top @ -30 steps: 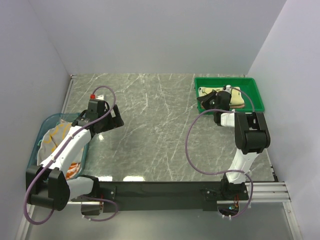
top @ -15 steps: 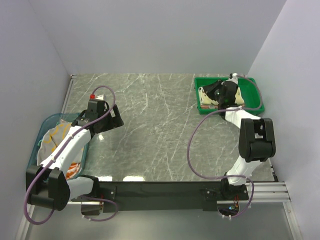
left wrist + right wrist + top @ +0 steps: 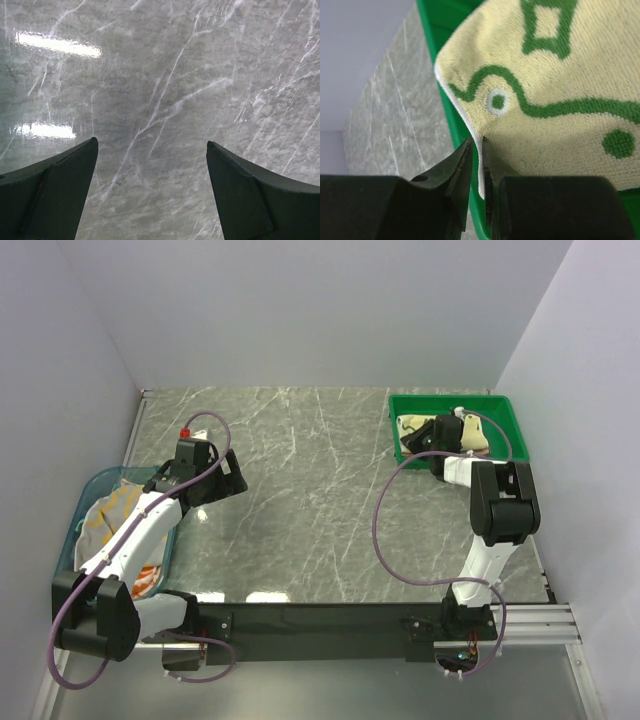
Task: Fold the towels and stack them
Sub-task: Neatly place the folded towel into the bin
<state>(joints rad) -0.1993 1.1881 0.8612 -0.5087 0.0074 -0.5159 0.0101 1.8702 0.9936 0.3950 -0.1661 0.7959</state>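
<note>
Towels [image 3: 105, 515] sit heaped in the basket [image 3: 75, 525] on your left, and a yellow towel [image 3: 560, 125] with green shapes lies in the tray [image 3: 432, 20] at the far right. Your right gripper [image 3: 476, 145] has its jaws nearly closed, pinching that towel's white hem by the tray's wall. Your left gripper [image 3: 151, 145] hangs wide, holding nothing, over the table [image 3: 160, 75] just beside the basket.
</note>
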